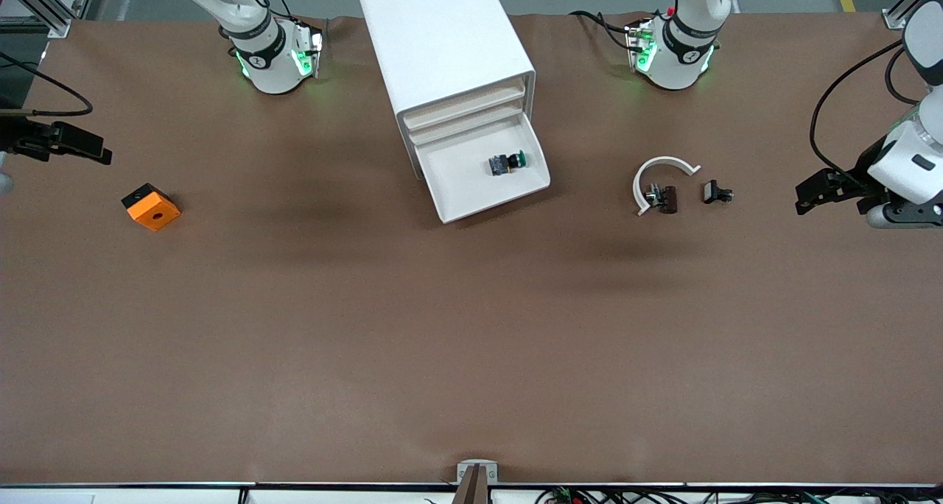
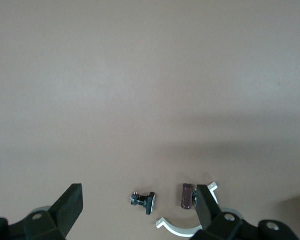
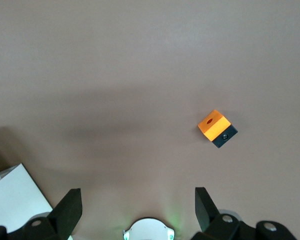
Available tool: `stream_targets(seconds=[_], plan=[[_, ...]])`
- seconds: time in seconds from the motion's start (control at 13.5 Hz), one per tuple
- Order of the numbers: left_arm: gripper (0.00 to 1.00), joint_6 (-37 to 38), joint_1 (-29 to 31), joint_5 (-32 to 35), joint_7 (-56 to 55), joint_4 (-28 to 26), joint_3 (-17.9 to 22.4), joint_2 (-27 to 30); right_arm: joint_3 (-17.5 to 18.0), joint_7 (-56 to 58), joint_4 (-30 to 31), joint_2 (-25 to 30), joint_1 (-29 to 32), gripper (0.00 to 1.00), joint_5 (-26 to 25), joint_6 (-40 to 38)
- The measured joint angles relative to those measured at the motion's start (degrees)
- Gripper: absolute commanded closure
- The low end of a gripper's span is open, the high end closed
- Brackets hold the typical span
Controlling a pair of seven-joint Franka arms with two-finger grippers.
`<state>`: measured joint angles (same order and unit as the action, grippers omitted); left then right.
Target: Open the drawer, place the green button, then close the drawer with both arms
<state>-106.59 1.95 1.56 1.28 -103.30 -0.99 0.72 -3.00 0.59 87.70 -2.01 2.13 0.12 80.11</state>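
Observation:
The white cabinet (image 1: 442, 40) stands at the middle of the table between the two arm bases. Its lowest drawer (image 1: 471, 198) is pulled out and open. The button (image 1: 507, 163), green cap on a dark body, lies on its side inside the drawer. My left gripper (image 1: 810, 193) is open and empty over the table at the left arm's end; its own view (image 2: 138, 207) shows it open beside the clips. My right gripper (image 1: 81, 144) is open and empty over the right arm's end, also seen open in its own view (image 3: 138, 205).
A white curved band (image 1: 658, 166) with a brown clip (image 1: 667, 199) and a black clip (image 1: 716, 192) lie toward the left arm's end; the black clip (image 2: 144, 201) shows between the left fingers. An orange block (image 1: 151, 206) lies toward the right arm's end.

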Motion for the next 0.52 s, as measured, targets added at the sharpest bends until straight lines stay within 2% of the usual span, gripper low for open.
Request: stream_targets(seconds=[0.52], plan=[[0.0, 4.1, -0.7, -0.1, -2.6, 5.8, -2.1, 0.0, -0.2, -0.1, -0.1, 0.0, 0.4, 0.0, -0.2, 1.3]])
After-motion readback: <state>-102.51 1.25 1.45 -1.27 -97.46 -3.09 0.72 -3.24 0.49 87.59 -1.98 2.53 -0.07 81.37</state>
